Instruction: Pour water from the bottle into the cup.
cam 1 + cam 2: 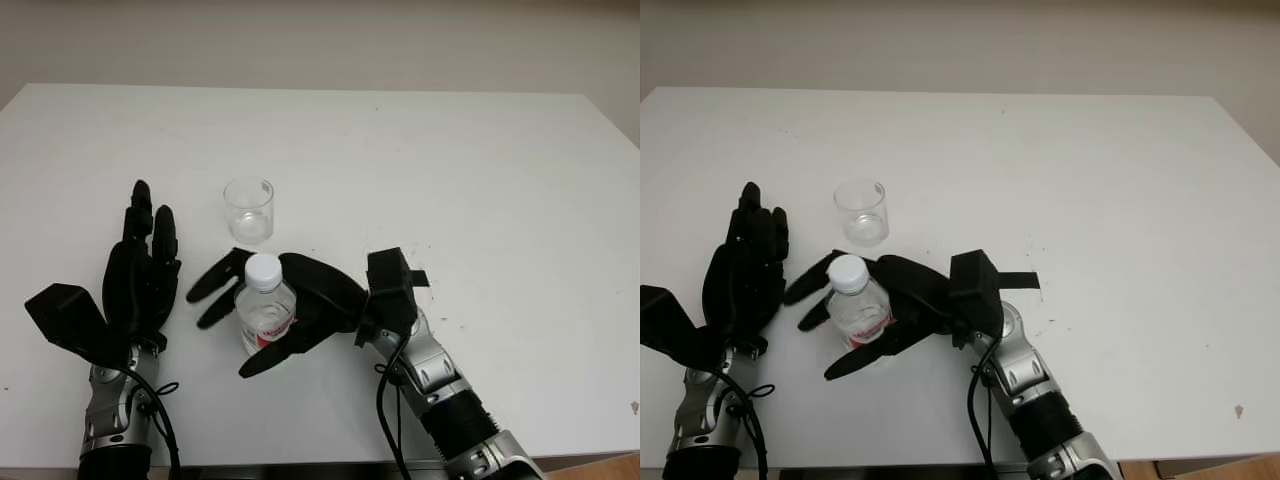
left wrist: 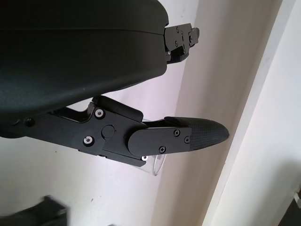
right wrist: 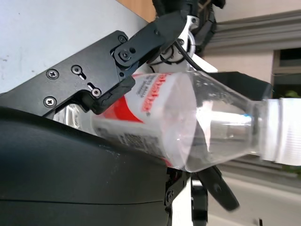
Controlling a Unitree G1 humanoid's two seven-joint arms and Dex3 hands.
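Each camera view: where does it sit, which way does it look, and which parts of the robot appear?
Left eye view: head, down at table; left hand open, right hand on bottle.
Right eye view: same scene, cup.
Left wrist view: beside left hand's fingers.
Right wrist view: against bottle, hand still closing.
Shared: eye views and right wrist view show the bottle.

You see a white table (image 1: 480, 180) spanning the view, a pale wall (image 1: 320, 40) along its 12 o'clock edge, and faint dark specks (image 1: 440, 320) toward 4 o'clock.
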